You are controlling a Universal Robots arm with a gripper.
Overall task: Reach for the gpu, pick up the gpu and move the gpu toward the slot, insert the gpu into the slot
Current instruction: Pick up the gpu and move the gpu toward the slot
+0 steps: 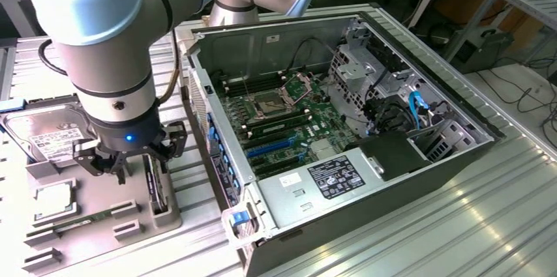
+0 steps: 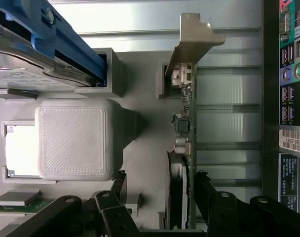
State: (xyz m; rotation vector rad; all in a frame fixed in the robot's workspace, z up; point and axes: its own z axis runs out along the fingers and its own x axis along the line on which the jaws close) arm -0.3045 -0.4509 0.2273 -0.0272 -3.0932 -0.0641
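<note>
The arm's gripper (image 1: 130,160) hangs over the gray holder tray (image 1: 96,231) at the exterior view's left, with its jaws spread wide and holding nothing. The gpu (image 1: 158,189) stands thin and edge-on in a slot of that tray, on the tray's right side, next to the open computer case (image 1: 452,160). In the wrist view the black fingers (image 2: 216,210) sit one on each side of the card's fan end, apart from it, and the silver end bracket (image 2: 193,42) is at the card's far end. The hard drive (image 1: 44,135) leans at the tray's far left, a square processor (image 1: 54,195) lies nearer, and a thin memory stick (image 1: 87,217) lies nearest. Inside the case, the blue slots (image 1: 270,148) on the motherboard (image 1: 296,117) stand bare, well apart from the gpu.
</note>
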